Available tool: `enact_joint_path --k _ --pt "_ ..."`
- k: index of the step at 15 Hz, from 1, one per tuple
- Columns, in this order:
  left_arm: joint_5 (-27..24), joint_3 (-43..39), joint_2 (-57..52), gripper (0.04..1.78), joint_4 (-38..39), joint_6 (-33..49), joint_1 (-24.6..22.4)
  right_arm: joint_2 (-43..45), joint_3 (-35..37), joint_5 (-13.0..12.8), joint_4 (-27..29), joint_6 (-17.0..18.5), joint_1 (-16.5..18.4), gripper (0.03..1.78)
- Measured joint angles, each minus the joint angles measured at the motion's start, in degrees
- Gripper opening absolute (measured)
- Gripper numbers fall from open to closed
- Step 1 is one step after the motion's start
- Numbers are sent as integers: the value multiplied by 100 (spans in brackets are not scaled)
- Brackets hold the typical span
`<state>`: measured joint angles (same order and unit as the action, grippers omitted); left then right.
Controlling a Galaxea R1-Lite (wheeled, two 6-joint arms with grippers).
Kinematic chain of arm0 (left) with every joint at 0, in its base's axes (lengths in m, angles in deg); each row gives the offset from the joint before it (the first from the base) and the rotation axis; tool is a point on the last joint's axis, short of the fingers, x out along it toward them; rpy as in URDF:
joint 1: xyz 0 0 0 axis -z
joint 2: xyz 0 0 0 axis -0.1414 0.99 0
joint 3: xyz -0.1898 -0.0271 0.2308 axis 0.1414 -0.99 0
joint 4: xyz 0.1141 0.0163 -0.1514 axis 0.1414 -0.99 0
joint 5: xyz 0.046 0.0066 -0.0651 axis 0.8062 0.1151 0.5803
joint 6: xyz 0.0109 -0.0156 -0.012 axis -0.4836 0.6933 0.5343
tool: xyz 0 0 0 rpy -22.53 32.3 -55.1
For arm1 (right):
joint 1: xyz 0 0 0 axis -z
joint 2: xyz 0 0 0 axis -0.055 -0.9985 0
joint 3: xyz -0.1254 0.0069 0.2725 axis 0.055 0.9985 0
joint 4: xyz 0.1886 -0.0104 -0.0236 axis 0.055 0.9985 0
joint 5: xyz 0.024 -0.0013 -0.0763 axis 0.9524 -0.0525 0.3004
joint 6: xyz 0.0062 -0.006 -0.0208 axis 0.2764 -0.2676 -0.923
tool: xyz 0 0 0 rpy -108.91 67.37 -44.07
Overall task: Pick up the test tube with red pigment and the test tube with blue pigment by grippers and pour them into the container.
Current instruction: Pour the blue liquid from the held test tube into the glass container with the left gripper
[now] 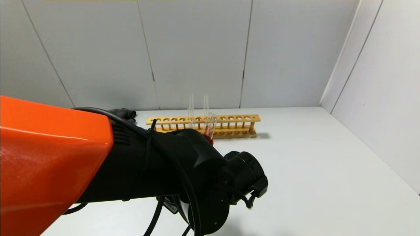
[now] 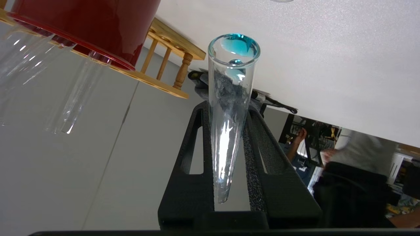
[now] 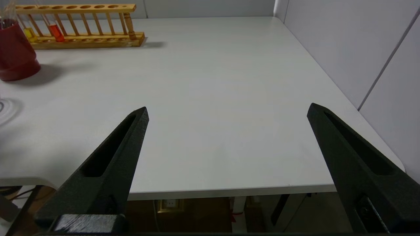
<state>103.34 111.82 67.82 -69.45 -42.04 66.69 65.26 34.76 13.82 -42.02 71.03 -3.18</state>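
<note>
The test tube with blue pigment point(image 2: 233, 82) is clamped between the fingers of my left gripper point(image 2: 228, 105), teal liquid pooled in its rounded end nearest the table. In the head view this tube point(image 1: 210, 124) and the gripper itself are hidden behind my left arm. The test tube with red pigment point(image 3: 56, 32) stands upright in the wooden rack point(image 3: 85, 39). The clear container point(image 3: 5, 108) barely shows at the picture's edge. My right gripper point(image 3: 228, 108) hangs open and empty over the table's near edge.
A dark-red cup point(image 3: 14, 52) stands close in front of the rack's middle, right beside the held tube point(image 2: 88, 26). A tube with yellow liquid point(image 3: 30, 34) sits in the rack next to the red one. The white table point(image 1: 311, 164) meets grey walls behind and to the right.
</note>
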Motion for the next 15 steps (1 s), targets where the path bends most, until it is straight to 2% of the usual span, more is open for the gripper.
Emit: enact_joint_path --k 15 --pt "475 134 190 33 -276 7 251 0 0 -2 0 0 -5 170"
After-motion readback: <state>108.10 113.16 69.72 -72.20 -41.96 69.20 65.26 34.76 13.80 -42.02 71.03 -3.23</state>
